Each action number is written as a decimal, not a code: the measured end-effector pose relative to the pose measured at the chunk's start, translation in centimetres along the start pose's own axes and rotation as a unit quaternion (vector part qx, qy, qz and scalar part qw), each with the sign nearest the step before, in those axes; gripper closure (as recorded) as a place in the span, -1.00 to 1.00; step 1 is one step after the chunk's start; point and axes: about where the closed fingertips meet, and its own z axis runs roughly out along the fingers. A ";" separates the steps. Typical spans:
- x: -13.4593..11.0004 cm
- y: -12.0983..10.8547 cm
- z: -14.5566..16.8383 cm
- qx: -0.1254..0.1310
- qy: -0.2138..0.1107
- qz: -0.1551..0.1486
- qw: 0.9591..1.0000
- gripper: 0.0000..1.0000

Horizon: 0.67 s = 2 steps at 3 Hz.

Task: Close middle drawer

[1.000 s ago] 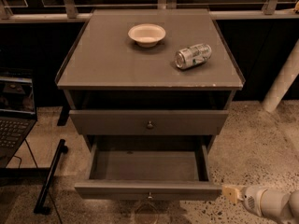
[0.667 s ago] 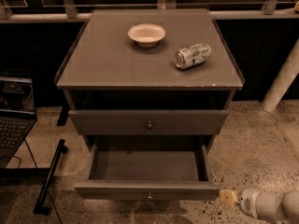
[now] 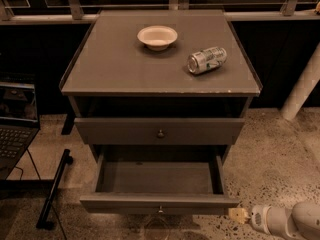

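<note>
The middle drawer (image 3: 159,202) is pulled far out of the grey-brown cabinet. It is a wide shallow tray with a low flat front and a small centre knob (image 3: 160,209), and its inside looks empty. Above it, the taller-fronted top drawer (image 3: 160,131) sticks out only a little. The lowest drawer is hidden under the open one. My gripper (image 3: 238,215), a pale tip on a white arm, comes in from the bottom right corner. It sits just right of the middle drawer's front right corner, at about the height of the drawer front.
On the cabinet top (image 3: 110,69) stand a white bowl (image 3: 157,36) and a drink can lying on its side (image 3: 206,60). An open laptop (image 3: 15,119) and a black bar (image 3: 54,189) are on the left. A white post (image 3: 302,86) stands at the right on the speckled floor.
My gripper has dropped slightly and shifted a little left, closer to the drawer's front right corner. The drawer has not moved.
</note>
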 end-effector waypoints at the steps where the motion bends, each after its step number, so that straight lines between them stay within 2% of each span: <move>1: 0.0 -0.1 1.3 -0.012 0.010 0.007 1.000 1.00; 2: -0.8 0.1 3.0 -0.036 0.006 0.006 0.999 1.00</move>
